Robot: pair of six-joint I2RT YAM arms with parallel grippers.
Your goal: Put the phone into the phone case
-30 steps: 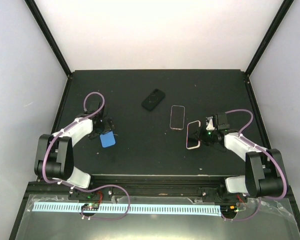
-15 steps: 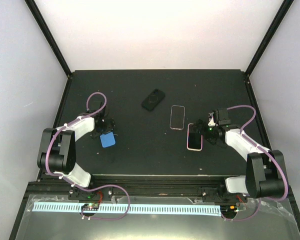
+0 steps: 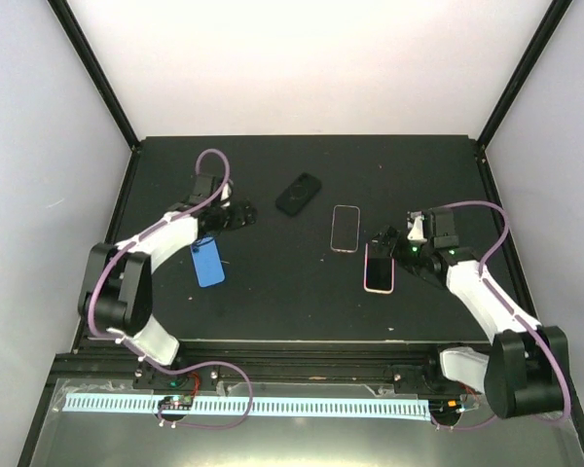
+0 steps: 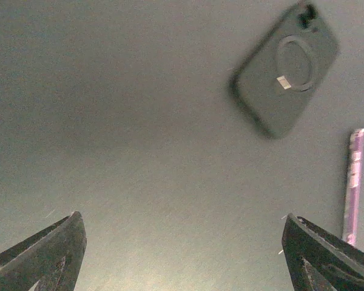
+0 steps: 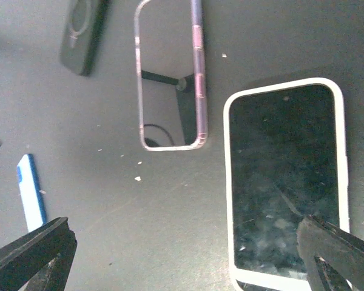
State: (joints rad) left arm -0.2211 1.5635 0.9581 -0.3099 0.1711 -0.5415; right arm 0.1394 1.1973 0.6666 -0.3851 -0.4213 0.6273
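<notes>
Right wrist: robot reflects in pink-rimmed phone's screen, another phone (image 5: 285,182) just beside; left hand (image 4: 181,221), right hand (image 5: 183,225) spread apart.

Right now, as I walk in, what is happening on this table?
Two robot arms work over a black table. The right gripper hangs open at the phone, which lies flat, screen up, beside another pink-rimmed phone. The left gripper, also open and holding nothing, points toward the black case. A blue item lies by the left arm. The phone is not yet in a case.
</notes>
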